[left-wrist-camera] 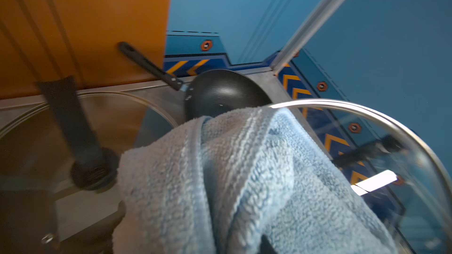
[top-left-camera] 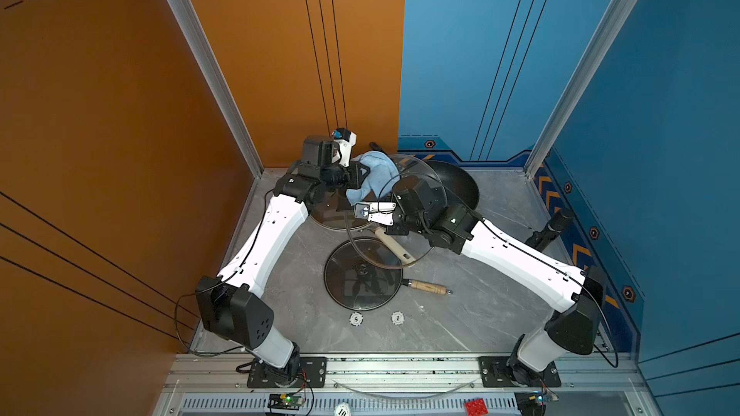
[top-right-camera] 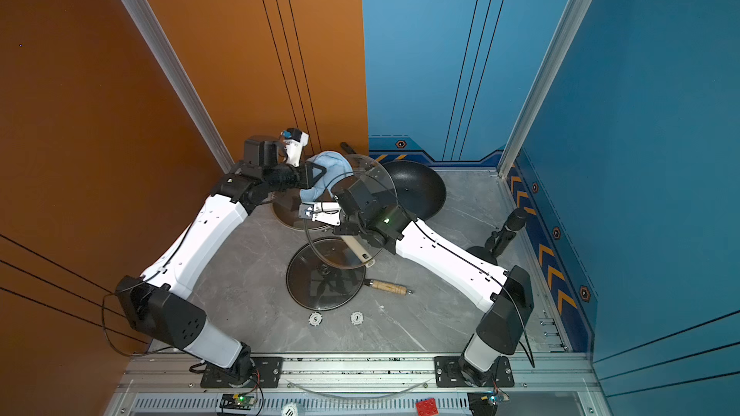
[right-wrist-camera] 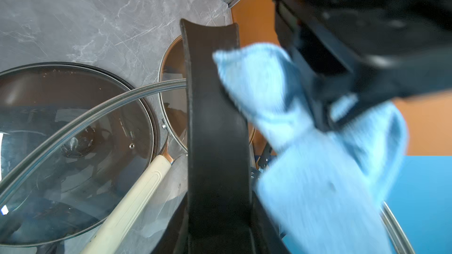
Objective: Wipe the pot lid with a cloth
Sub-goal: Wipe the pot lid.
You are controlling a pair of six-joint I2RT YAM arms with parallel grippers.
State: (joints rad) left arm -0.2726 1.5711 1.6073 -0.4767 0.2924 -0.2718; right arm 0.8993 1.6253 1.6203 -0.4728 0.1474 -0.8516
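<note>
Where the left arm reaches in beside the orange wall, the left gripper (top-left-camera: 362, 180) is pinched tight on the bunched light-blue cloth (top-left-camera: 376, 172). The cloth lies against the rim of the glass pot lid (left-wrist-camera: 396, 147). That lid hangs tilted above the grey table (top-left-camera: 480, 314), over two lidded pans, one with a cream handle (top-left-camera: 394, 248) and one with a wooden handle (top-left-camera: 426, 286). The right gripper (right-wrist-camera: 217, 230) clamps the lid's black handle (right-wrist-camera: 215, 118), jaws narrowed around it. Farther right, a black wok (top-left-camera: 460, 186) lies by the blue wall.
</note>
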